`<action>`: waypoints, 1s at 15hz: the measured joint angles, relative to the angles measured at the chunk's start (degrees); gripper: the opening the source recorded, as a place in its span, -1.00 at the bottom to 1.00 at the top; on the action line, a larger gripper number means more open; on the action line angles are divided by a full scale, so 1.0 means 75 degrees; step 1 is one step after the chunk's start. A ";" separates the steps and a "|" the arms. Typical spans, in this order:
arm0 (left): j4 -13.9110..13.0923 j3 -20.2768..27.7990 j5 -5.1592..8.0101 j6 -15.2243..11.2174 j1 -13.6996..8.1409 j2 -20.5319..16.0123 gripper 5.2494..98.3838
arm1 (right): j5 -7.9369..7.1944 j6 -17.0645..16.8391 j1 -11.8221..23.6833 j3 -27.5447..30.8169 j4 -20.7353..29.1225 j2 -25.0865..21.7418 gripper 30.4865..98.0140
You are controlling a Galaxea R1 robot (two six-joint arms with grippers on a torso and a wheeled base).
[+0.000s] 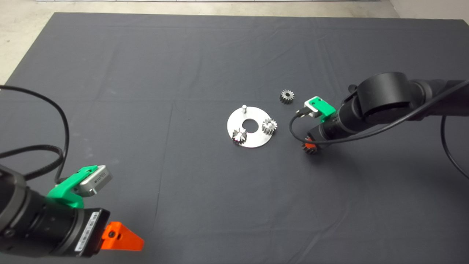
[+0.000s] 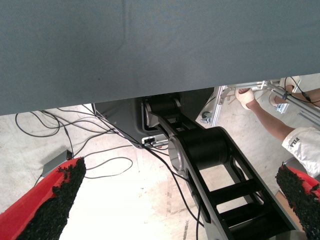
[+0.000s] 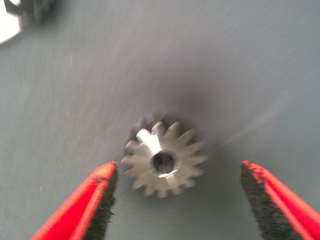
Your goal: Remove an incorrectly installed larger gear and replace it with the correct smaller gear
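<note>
Right gripper (image 3: 175, 200), fingers spread and pinching nothing, sits low over the mat (image 3: 240, 60) with the larger gear (image 3: 164, 159) lying flat between its pads, bore up, nearer the one pad.

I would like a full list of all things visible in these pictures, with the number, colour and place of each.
mat: one, dark grey, under everything
plate: one, silver disc, mid-mat
pin: one, silver, bare, on the plate
bright gears: two, silver, on the plate
smaller gear: one, dark grey, on the mat beside the plate
larger gear: one, silver-grey, flat on the mat
person's legs: two, beyond the mat
right gripper: red fingers open around the larger gear
left gripper: open, parked lower left
</note>
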 measured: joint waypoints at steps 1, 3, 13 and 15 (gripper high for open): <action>0.0002 0.0000 0.0002 0.0000 -0.0002 0.0000 1.00 | 0.0003 0.0044 0.0147 0.0000 0.0015 0.0003 0.09; 0.0002 0.0000 0.0000 0.0000 0.0000 -0.0001 1.00 | 0.0000 0.0106 0.0337 -0.0044 0.0054 0.0028 0.19; 0.0002 0.0000 -0.0006 -0.0003 0.0026 0.0000 1.00 | 0.0003 0.0118 0.0500 -0.2394 0.0164 0.1323 0.54; 0.0002 0.0000 -0.0001 -0.0003 0.0081 -0.0003 1.00 | 0.0015 0.0114 0.0500 -0.2463 0.0184 0.1481 0.65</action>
